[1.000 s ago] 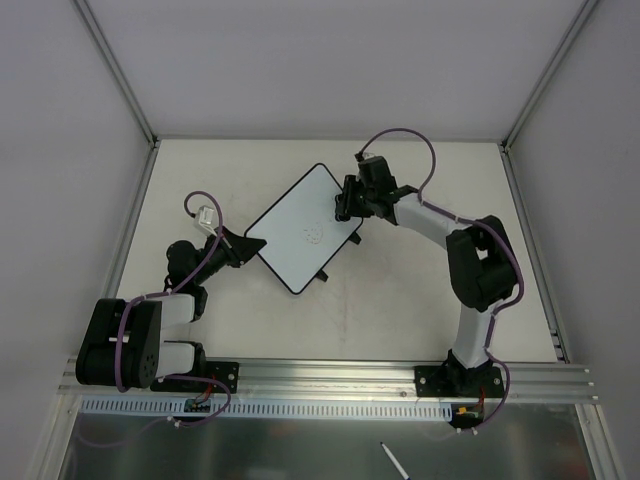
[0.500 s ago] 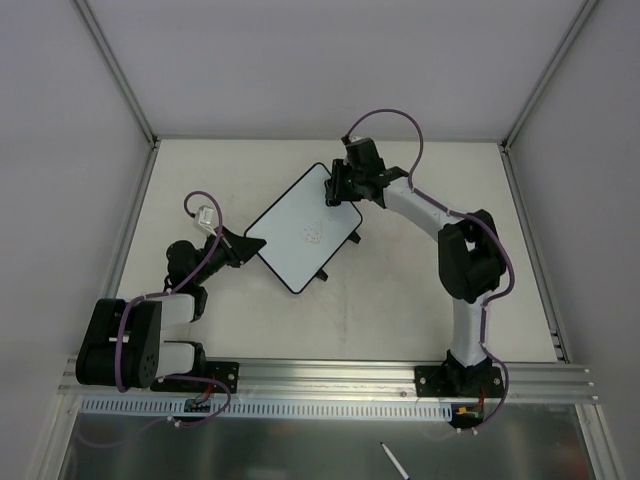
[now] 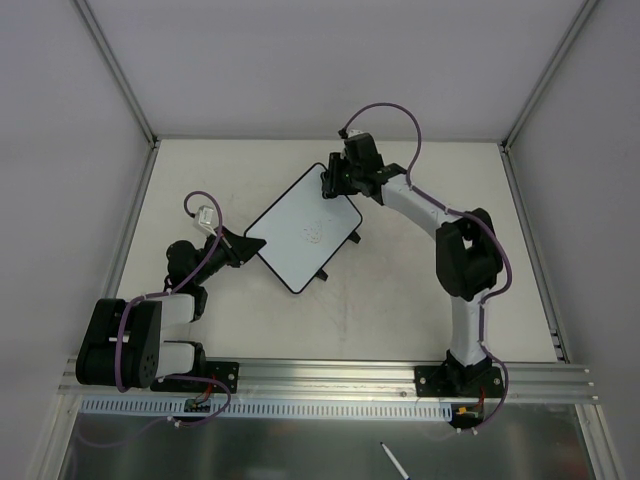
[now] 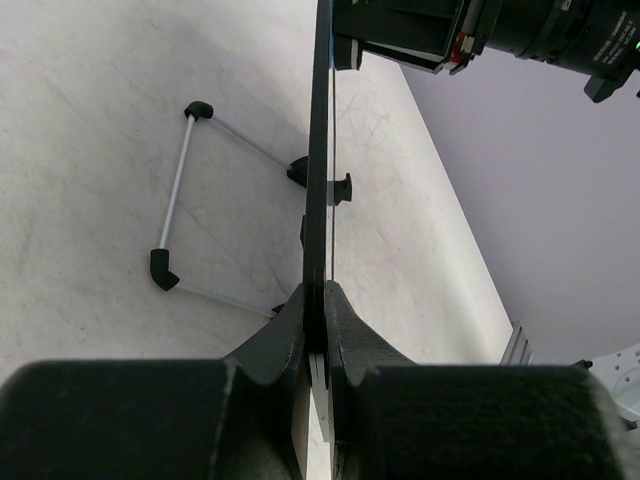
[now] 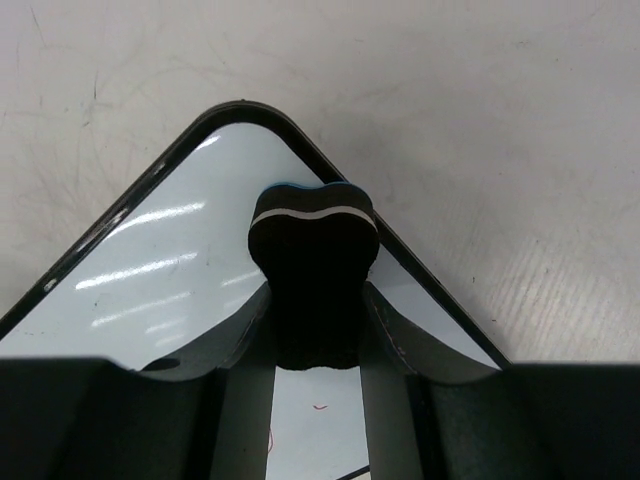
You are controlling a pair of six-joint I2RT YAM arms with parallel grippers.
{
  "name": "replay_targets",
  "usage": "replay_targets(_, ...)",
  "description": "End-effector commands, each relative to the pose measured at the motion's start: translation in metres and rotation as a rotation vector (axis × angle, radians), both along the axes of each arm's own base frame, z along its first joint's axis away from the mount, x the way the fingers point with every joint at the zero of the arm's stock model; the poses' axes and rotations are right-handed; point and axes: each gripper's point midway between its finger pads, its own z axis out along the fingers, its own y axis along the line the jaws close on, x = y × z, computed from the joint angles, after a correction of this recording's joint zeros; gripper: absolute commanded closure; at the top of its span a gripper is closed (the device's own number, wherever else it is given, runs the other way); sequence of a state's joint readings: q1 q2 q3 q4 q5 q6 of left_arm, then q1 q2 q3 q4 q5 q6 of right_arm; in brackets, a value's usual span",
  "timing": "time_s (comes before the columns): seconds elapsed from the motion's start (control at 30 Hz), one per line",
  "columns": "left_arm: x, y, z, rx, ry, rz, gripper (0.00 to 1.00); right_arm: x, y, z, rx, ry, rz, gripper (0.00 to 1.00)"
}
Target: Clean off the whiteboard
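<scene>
Whiteboard: flat white rectangular whiteboard [image 3: 290, 240] with a thin black rim and rounded corners, turned like a diamond, at about 11 o'clock from the middle of the pale tabletop [image 3: 400, 300].
Marks: faint reddish scribbles [image 3: 312, 235] near the whiteboard's middle, slightly toward 3 o'clock.
Tabs: two small black tabs [image 3: 355, 238] on the edge facing 4 o'clock.
Left tool: left tool [image 3: 245, 243] at the whiteboard's 9 o'clock corner, fingers pressed onto the rim from both faces; the left wrist view shows the whiteboard edge-on between them.
Right tool: right tool [image 3: 335, 185] over the 12 o'clock corner, pinching a small black bone-shaped eraser [image 5: 312, 250].
Eraser: its rounded end lies over the white surface just inside that corner; whether it touches the surface cannot be told.
</scene>
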State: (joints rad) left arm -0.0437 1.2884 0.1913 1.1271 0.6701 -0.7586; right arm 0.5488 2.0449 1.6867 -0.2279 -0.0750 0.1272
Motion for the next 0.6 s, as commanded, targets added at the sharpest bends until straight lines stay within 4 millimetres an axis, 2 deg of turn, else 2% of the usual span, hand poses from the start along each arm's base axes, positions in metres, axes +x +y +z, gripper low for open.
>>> replay_targets(0.0, -0.001, 0.002, -0.001, 0.085, -0.098, -0.025, 1.0, -0.017, -0.004, -0.015, -0.015, 0.006, 0.009, 1.0)
replay_targets(0.03, -0.001, 0.002, 0.0, 0.085, -0.1, -0.025, 1.0, -0.021, -0.005, -0.018, -0.011, 0.002, 0.007, 1.0)
replay_targets(0.07, -0.001, 0.002, 0.0, 0.085, -0.101, -0.025, 1.0, -0.024, -0.003, -0.009, 0.011, -0.032, 0.006, 1.0)
replay_targets(0.1, -0.001, 0.002, -0.001, 0.085, -0.1, -0.023, 1.0, -0.038, -0.009, -0.029, -0.008, 0.005, 0.003, 1.0)
replay_targets(0.17, -0.001, 0.002, -0.001, 0.084, -0.099, -0.022, 1.0, -0.047, -0.009, -0.029, 0.012, -0.02, 0.005, 1.0)
replay_targets(0.2, -0.001, 0.002, 0.0, 0.083, -0.101, -0.021, 1.0, -0.059, -0.013, -0.044, 0.006, 0.0, 0.007, 1.0)
replay_targets(0.3, 0.0, 0.001, 0.0, 0.077, -0.099, -0.024, 1.0, -0.073, -0.011, -0.051, 0.036, -0.006, 0.006, 1.0)
replay_targets(0.33, 0.0, 0.001, -0.001, 0.076, -0.099, -0.025, 1.0, -0.084, -0.014, -0.066, 0.025, 0.02, 0.011, 1.0)
replay_targets(0.5, -0.001, 0.001, -0.001, 0.072, -0.101, -0.028, 1.0, -0.111, -0.001, -0.091, -0.032, 0.03, 0.061, 1.0)
replay_targets(0.57, -0.002, 0.001, -0.001, 0.072, -0.099, -0.028, 1.0, -0.114, -0.006, -0.099, -0.066, 0.031, 0.037, 1.0)
